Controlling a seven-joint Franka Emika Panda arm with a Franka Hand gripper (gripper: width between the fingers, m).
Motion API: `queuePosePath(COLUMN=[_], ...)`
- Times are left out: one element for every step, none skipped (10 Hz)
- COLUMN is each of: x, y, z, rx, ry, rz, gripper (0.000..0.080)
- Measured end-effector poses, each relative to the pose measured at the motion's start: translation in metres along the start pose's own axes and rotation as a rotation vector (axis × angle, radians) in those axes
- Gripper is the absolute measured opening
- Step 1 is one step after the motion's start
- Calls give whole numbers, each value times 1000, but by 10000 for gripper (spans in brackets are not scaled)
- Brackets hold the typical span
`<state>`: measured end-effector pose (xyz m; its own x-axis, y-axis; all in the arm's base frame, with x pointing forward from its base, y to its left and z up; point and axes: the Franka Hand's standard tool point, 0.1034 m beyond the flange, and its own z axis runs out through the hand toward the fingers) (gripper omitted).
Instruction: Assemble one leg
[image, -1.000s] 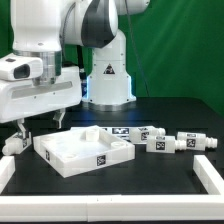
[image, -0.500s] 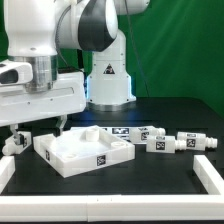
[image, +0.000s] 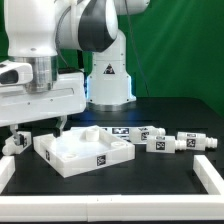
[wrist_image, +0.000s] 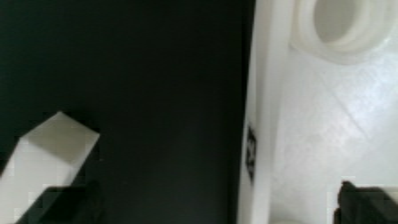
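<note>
White pegs, the legs (image: 158, 141), lie loose on the black table (image: 150, 175) toward the exterior view's right. They sit just beside one another in a rough row, past the far corner of the tray (image: 75, 160). None stands in the tray or is fixed to it. One more small white piece (image: 12, 145) sits near the exterior view's left edge. It may be the fourth leg, though it is too small to be sure.

The claw (image: 40, 130) hangs low over the tray's corner on the exterior view's left, its fingers (image: 62, 124) spread wide with nothing held. In the wrist view the two dark fingertips (wrist_image: 63, 205) flank a stretch of black table and the tray's white surface, where a round socket (wrist_image: 347, 30) shows. Whether either tip touches the tray I cannot tell through the blur.

By my reading the task is at its very start: no leg is picked up and none is seated in a socket. What is left is probably to steady or place the tray, fetch one leg from the row, and fit it into a socket.
</note>
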<state>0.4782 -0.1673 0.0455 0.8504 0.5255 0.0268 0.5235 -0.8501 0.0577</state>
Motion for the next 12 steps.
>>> queuePosePath(x=[1, 7, 10, 10, 10, 7, 7, 7, 6, 6, 6, 6], y=[-6, -14, -20, -25, -29, -27, -26, -27, -27, -27, -27, -27], z=[7, 14, 21, 28, 34, 36, 36, 36, 36, 37, 37, 37], rx=[3, 10, 6, 13, 21, 17, 17, 17, 18, 18, 18, 18], ry=[-5, -7, -4, -9, -13, -11, -11, -12, -12, -12, -12, -12], rz=[-17, -46, -58, -61, -67, -70, -68, -68, -68, -68, -69, -68], gripper=[649, 649, 649, 649, 649, 649, 649, 519, 519, 380, 246, 246])
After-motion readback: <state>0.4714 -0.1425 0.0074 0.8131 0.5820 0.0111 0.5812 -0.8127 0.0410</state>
